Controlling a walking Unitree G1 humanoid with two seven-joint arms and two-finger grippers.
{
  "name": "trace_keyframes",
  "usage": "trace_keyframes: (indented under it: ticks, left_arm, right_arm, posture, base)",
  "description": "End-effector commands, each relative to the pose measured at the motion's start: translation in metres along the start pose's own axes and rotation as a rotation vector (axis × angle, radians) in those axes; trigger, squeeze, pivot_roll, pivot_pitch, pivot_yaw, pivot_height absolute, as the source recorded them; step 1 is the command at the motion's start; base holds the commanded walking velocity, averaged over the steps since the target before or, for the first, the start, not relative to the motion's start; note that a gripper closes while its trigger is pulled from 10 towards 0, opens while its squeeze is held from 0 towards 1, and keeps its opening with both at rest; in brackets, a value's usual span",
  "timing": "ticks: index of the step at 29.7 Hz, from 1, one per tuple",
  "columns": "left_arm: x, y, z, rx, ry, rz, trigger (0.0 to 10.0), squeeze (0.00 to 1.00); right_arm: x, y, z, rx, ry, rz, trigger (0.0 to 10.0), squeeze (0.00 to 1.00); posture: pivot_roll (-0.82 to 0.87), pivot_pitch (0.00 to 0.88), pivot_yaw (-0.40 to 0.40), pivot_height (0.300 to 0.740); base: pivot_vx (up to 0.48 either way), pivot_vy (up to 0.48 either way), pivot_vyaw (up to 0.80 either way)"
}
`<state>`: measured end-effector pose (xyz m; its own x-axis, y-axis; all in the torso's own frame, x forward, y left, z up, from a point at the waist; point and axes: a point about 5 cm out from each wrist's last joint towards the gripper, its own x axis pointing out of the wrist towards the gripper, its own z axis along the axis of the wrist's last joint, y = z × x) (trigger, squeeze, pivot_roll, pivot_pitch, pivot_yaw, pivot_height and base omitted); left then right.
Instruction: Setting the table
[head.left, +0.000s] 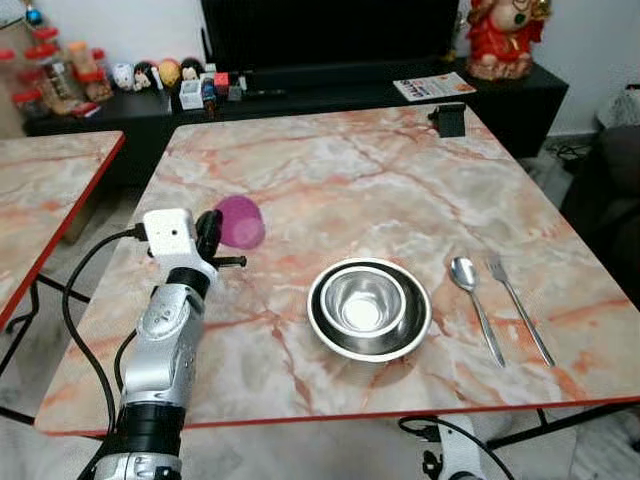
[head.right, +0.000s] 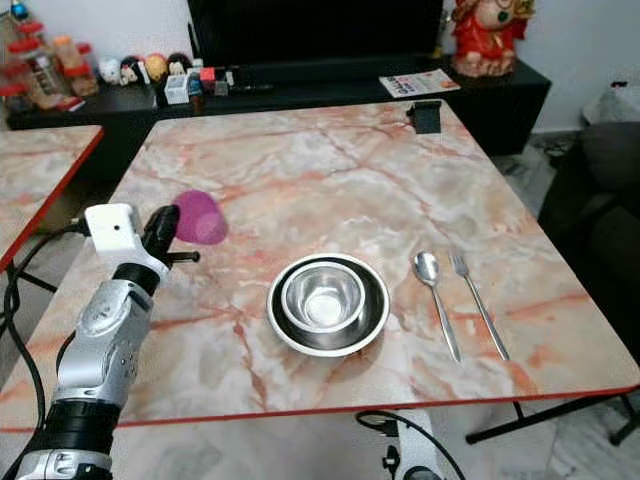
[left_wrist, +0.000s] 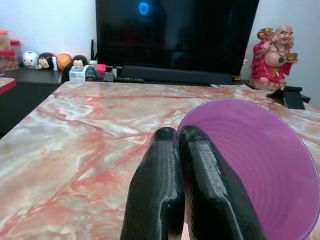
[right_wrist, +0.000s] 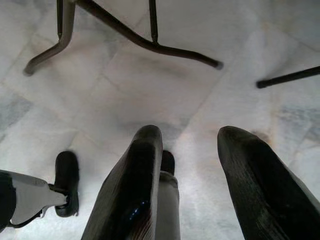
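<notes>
My left gripper (head.left: 212, 233) is shut on the rim of a purple plastic cup (head.left: 241, 221), which it holds tilted just above the left part of the marble table (head.left: 330, 170). In the left wrist view the two black fingers (left_wrist: 170, 170) pinch the cup (left_wrist: 260, 165) wall, one outside and one inside. A steel bowl (head.left: 364, 300) sits in a dark plate (head.left: 322, 322) near the table's front edge. To its right lie a spoon (head.left: 470, 292) and a fork (head.left: 516, 300), side by side. My right gripper (right_wrist: 192, 134) hangs open below the table, over the floor.
A small black object (head.left: 451, 118) stands at the table's far right edge. A second marble table (head.left: 45, 190) is at the left. Behind are a low black TV stand (head.left: 330, 85) with toys, a leaflet and a red figurine (head.left: 500, 35). Table legs (right_wrist: 150, 42) cross the floor.
</notes>
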<state>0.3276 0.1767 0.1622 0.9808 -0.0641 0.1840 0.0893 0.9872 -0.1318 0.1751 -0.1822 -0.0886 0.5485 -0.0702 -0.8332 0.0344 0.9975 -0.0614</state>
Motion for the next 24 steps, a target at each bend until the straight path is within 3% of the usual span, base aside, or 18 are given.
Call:
trace_keyframes:
  ticks: [1,8,13,17,24]
  left_arm:
    - [0.001,-0.001,0.006,0.034,0.006,-0.033,10.0,0.0]
    - [0.004,-0.011,-0.003,0.059,0.086,-0.117,10.0,0.0]
    - [0.007,-0.016,-0.005,0.021,0.108,-0.139,10.0,0.0]
    - [0.039,-0.039,-0.013,0.113,0.219,-0.174,10.0,0.0]
    - [0.054,-0.046,-0.014,0.137,0.313,-0.151,10.0,0.0]
  right_arm:
    - [0.0,0.006,-0.003,0.002,0.013,0.01,10.0,0.0]
    - [-0.001,0.008,-0.005,0.004,0.018,0.011,10.0,0.0]
    - [-0.001,0.009,-0.007,0.005,0.021,0.012,10.0,0.0]
    - [-0.001,0.012,-0.007,0.022,0.021,0.008,10.0,0.0]
    - [-0.002,0.01,-0.013,0.039,0.034,-0.005,10.0,0.0]
  posture:
    - [0.03,0.011,0.052,0.732]
    - [0.04,0.011,0.062,0.732]
    - [0.04,0.01,0.064,0.732]
    - [0.02,0.004,0.088,0.732]
    - [0.01,0.005,0.101,0.732]
  base:
    - [0.0,0.0,0.0]
    - [0.0,0.0,0.0]
    - [0.0,0.0,0.0]
    - [0.0,0.0,0.0]
    - [0.0,0.0,0.0]
